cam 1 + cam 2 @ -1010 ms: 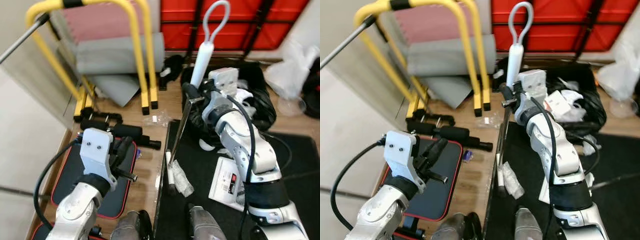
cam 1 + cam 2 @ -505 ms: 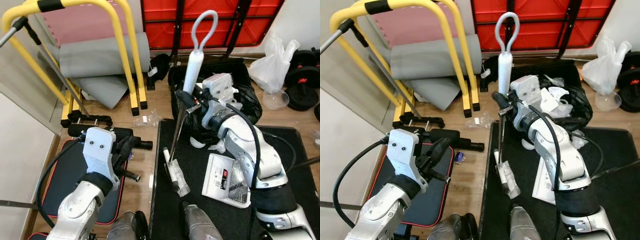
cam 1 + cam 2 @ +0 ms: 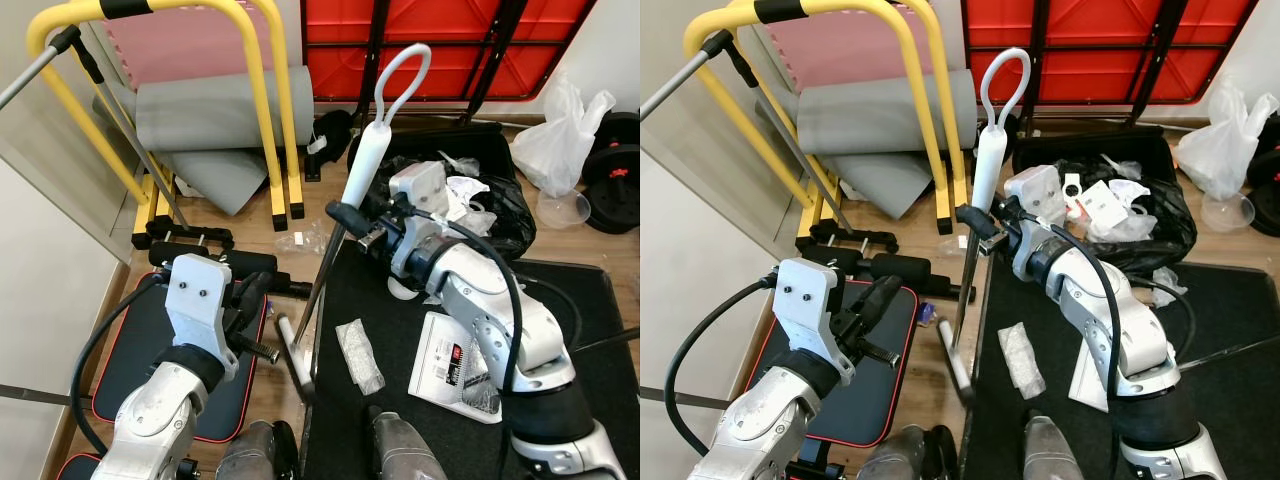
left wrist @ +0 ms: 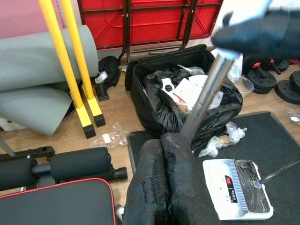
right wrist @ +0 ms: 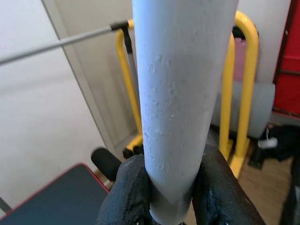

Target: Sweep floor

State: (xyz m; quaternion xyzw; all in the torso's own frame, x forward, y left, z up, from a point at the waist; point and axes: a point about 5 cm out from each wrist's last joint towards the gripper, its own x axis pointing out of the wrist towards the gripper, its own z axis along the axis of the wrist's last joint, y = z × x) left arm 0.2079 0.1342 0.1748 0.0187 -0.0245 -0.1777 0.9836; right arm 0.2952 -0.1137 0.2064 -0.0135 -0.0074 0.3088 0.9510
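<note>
Two black fingers of the right end effector (image 3: 345, 215) pinch the broom (image 3: 340, 215) at the base of its white grip, its shaft slanting down to the head on the floor (image 3: 300, 225). The left end effector (image 4: 163, 180) hangs pressed together. No writing is legible.

Right gripper (image 3: 985, 222) clamps the tilted broom (image 3: 975, 215), its head on the wood floor (image 3: 940, 380) beside the black mat (image 3: 1210, 330)
</note>
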